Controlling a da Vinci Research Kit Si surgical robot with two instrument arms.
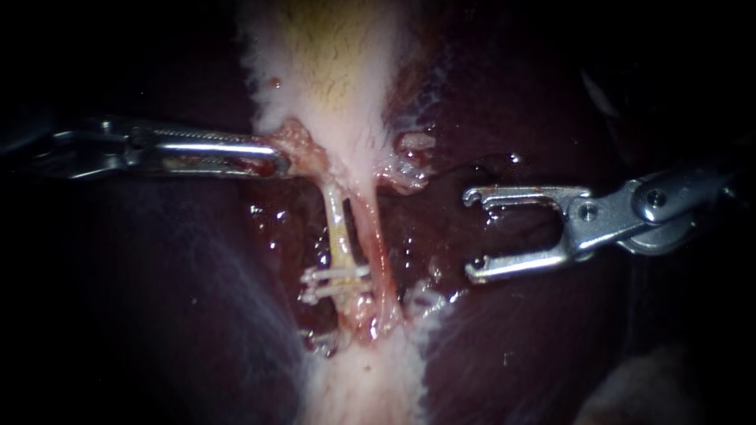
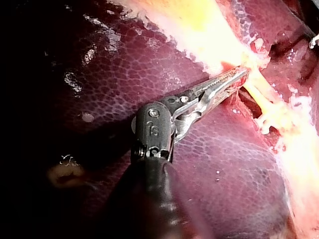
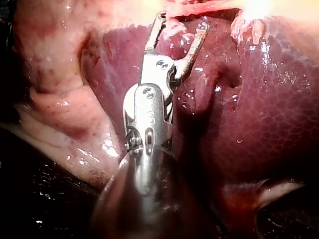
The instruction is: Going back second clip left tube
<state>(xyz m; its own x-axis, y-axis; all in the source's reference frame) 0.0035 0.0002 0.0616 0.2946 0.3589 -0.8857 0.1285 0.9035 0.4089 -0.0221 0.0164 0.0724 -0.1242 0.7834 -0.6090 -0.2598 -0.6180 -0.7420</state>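
Here, right instrument (image 1: 472, 234) level near the left tube (image 1: 340, 236) — tool agape — left instrument (image 1: 277, 161) clamped on gallbladder (image 1: 339, 71).

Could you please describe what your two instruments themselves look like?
My left instrument is slim silver metal with a long, narrow, toothed pincer on a black wrist and shaft. My right instrument is bright silver too, its pincer two thin prongs hooked at the tips, joined by round pivot pins.

Light pools centrally; edges fall dark; glare streaks the left instrument (image 1: 272, 161) and wet liver (image 1: 441, 236).
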